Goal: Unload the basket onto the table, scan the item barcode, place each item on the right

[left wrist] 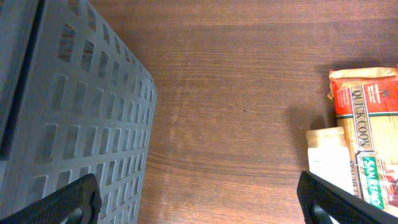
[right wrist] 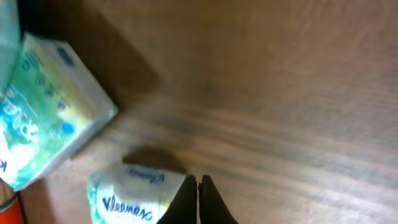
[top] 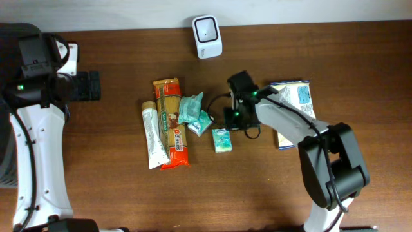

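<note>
Right now my right claw (right wrist: 198, 182) is clenched on nothing; the Kleenex pack (right wrist: 134, 198) lies just beside it, leftward.

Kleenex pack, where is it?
Overhead, the Kleenex pack lies mid-table, right of the spaghetti packet, right beside the shut right gripper.

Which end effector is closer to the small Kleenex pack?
Right. The right end effector sits shut beside the Kleenex pack; the left end effector hangs open, far off.
</note>
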Motion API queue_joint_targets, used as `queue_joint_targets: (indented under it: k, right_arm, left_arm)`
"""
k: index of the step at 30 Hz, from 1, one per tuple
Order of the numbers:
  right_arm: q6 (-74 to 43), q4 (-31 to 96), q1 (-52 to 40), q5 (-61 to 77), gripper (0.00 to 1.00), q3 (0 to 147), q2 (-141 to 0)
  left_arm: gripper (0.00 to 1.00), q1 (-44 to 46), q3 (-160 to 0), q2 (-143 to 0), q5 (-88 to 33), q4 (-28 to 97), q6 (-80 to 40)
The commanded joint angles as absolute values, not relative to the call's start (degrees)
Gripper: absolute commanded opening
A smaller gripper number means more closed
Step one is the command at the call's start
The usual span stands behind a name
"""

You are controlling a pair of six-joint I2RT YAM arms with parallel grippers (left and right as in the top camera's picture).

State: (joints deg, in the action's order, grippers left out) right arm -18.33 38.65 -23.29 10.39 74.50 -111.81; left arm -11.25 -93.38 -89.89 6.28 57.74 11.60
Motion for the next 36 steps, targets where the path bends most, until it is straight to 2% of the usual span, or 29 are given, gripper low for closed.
queue_joint_targets:
  k: [1, 3, 5, 6, 7, 9, 14, 20, 22, 24, 25, 32, 36]
  right_arm:
    - [-13.5, 39.2, -22.8, 12.1, 0.04, 75.9, -111.7]
    - [-13.0, 43.3, -22.7, 15.8, 0.05, 78.8, -111.3]
    - [-12.5, 49.6, -22.9, 22.8, 0.21, 82.8, -111.0]
    - [-14.3, 51.5, -23.1, 24.0, 0.38, 83.0, -111.0]
    - [-17.8, 53.6, -23.4, 23.6, 0.44, 82.3, -111.0]
    - [-21.1, 53.5, -24.0, 23.6, 0.45, 78.6, -111.1]
    - [-26.0, 50.5, -24.0, 24.5, 0.41, 72.1, -111.2]
    - [-31.7, 44.6, -24.0, 26.6, 0.39, 67.1, -111.2]
    - [-33.4, 43.5, -24.0, 26.5, 0.31, 65.9, -111.2]
    - [-33.5, 43.2, -23.9, 26.4, 0.06, 65.8, -111.2]
    - [-33.5, 43.0, -23.9, 26.4, 0.04, 65.8, -111.2]
    - [-28.5, 43.7, -20.8, 31.7, 0.04, 70.5, -103.7]
    - [-24.5, 43.0, -14.3, 44.2, 0.04, 71.5, -93.6]
  left_arm:
    - [0.99, -11.5, -94.2, -89.2, 6.5, 57.7, 12.3]
    - [0.99, -11.5, -94.2, -89.2, 6.5, 57.7, 12.3]
    - [0.99, -11.5, -94.2, -89.2, 6.5, 57.7, 12.3]
    - [0.99, -11.5, -94.2, -89.2, 6.5, 57.7, 12.3]
    - [0.99, -11.5, -94.2, -89.2, 6.5, 57.7, 12.3]
    - [0.99, -11.5, -94.2, -89.2, 6.5, 57.7, 12.3]
    - [0.99, -11.5, -94.2, -89.2, 6.5, 57.7, 12.3]
    - [0.99, -11.5, -94.2, -89.2, 6.5, 57.7, 12.3]
    - [0.99, -11.5, -94.2, -89.2, 6.5, 57.7, 12.3]
    - [0.99, -11.5, -94.2, -89.2, 6.5, 57.7, 12.3]
    - [0.99, -11.5, -94.2, -89.2, 6.5, 57.7, 12.3]
    - [0.99, -11.5, -94.2, -89.2, 6.5, 57.7, 12.3]
    - [0.99, -11.5, -94.2, -89.2, 6.5, 57.7, 12.3]
